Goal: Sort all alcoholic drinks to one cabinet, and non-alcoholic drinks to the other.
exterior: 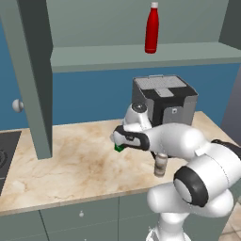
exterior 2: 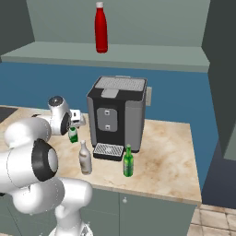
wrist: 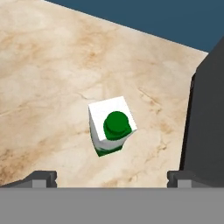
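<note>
The small green-and-white carton stands upright on the marble counter, seen from above in the hand view, left of the dark coffee machine. My gripper hovers over it, open, with nothing between the fingers. From the base the gripper sits just above the carton; a green corner of the carton peeks out under the hand. The tall red bottle stands on the bottom shelf of the open wall cabinet. A pale grey-beige bottle and a slim green bottle stand near the counter's front edge.
The coffee machine stands close to the right of the carton. An open cabinet door with a round knob hangs over the counter's left part. A stove top lies at far left. Another open door is on the right.
</note>
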Robot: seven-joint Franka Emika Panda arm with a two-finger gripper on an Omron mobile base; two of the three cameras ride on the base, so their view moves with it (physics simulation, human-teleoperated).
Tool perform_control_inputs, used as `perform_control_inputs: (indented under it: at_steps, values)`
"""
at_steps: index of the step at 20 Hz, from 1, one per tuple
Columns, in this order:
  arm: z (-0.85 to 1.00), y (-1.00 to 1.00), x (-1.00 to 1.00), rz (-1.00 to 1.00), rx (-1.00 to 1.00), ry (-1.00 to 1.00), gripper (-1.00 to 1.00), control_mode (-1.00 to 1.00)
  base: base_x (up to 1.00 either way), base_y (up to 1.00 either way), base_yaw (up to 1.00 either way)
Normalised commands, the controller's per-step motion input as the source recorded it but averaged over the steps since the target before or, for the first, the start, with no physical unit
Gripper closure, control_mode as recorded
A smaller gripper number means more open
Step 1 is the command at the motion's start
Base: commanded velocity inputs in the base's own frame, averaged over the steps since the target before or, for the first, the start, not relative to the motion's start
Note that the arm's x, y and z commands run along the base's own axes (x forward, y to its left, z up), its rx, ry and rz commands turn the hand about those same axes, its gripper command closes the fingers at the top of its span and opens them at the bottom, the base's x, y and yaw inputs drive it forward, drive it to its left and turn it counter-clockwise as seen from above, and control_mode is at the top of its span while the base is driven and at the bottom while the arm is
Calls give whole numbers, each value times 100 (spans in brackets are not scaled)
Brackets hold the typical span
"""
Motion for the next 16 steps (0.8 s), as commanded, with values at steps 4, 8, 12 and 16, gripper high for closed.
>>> perform_control_inputs:
  at_steps: [4, 8, 12, 16]
  values:
    - [-12, 2, 16, 0, 0, 0, -100, -100, 0, 0, 0]
    - [-14, 6, 16, 0, 0, 3, -100, -100, 0, 0, 0]
    - [-15, 8, 17, 1, 0, 5, -100, -100, 0, 0, 0]
    - [-8, 6, 16, 0, 0, 0, -100, -100, 0, 0, 0]
